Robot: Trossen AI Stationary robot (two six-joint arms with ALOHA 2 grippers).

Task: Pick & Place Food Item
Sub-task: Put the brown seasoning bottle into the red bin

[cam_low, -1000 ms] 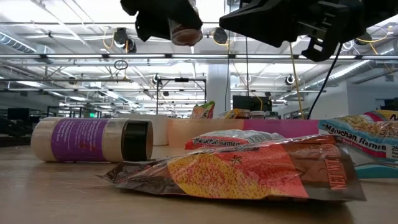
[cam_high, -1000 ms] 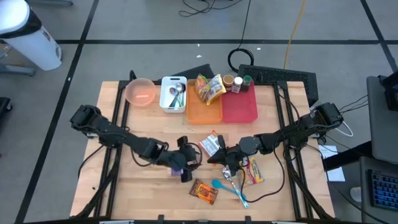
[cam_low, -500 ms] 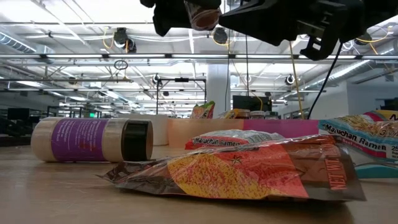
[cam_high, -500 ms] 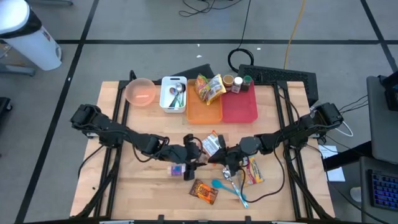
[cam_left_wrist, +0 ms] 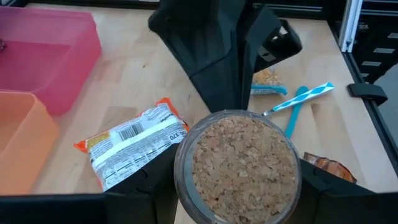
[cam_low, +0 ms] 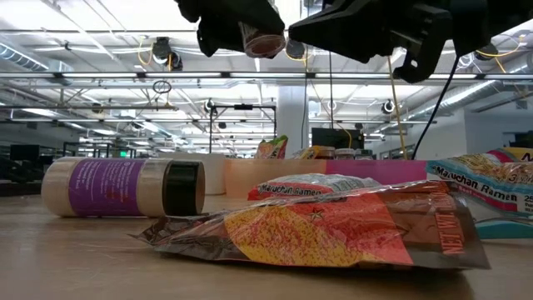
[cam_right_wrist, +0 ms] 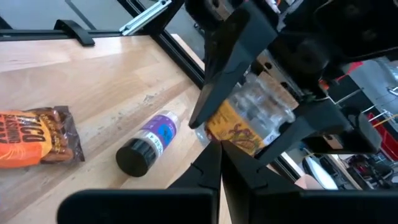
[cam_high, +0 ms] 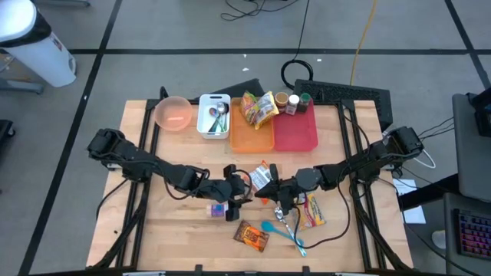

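The left gripper (cam_left_wrist: 236, 205) is carrying a spice jar (cam_left_wrist: 236, 167) clamped between its partly open fingers above mid-table, close beside the right gripper (cam_high: 278, 201), fingers closed and empty, and is best kept level and clear of it.

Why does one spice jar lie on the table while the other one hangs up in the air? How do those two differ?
The purple-labelled jar lies on its side on the table, untouched; the yellow-labelled jar is held aloft in the left gripper. The purple-labelled jar wears a black cap; the yellow-labelled jar shows brownish granules through its end. Both are small clear cylinders.
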